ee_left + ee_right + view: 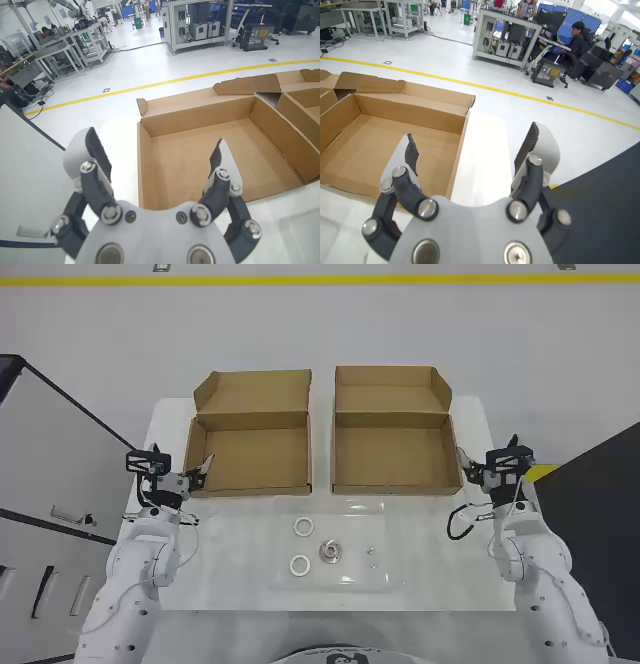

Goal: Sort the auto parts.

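Note:
Two white rings [303, 526] [299, 564], a metal hub-like part [330, 552] and a small screw-like piece [371, 553] lie on a clear sheet [385, 576] at the table's front middle. Behind them stand two open cardboard boxes, the left box [255, 460] [200, 150] and the right box [393, 457] [382, 140], both with bare floors. My left gripper [202, 467] [156, 142] hangs open at the left box's outer front corner. My right gripper [467, 462] [472, 142] hangs open over the right box's outer wall. Neither holds anything.
The white table [240, 564] ends close to both arms at its sides. A dark panel [590, 479] [595, 200] stands to the right of the table and a white cabinet [40, 464] to its left. Both boxes' lids are folded back away from me.

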Motion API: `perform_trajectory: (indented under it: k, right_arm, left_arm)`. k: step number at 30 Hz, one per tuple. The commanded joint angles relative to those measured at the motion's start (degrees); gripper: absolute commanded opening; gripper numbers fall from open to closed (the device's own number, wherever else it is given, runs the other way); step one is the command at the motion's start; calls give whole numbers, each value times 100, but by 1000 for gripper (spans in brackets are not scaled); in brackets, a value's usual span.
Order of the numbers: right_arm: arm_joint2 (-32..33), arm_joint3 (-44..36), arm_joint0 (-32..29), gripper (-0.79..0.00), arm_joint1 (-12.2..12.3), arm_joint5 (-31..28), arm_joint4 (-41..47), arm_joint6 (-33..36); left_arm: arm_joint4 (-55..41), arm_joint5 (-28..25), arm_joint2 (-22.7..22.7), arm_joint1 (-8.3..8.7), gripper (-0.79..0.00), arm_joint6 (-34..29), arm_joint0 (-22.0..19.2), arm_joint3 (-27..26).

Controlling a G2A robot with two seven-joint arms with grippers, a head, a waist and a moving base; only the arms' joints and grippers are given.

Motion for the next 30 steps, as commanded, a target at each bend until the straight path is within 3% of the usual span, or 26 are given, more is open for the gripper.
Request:
perform_trajectory:
  k: [1, 8, 22, 30]
  right_arm:
    - [69, -88, 6, 0, 13, -192, -33, -21]
    - [405, -773, 156, 0, 102, -1499, 107, 377]
    - [579, -1630, 791, 0, 344, -4460, 446, 2121]
    - [172, -1770, 1410, 0, 465, -5348, 1043, 3449]
  left_arm:
    - [0, 0, 0, 0, 0, 0, 0, 0]
    - [0, 0, 0, 0, 0, 0, 0, 0]
    - [0, 0, 0, 0, 0, 0, 0, 0]
    - [0, 0, 0, 0, 0, 0, 0, 0]
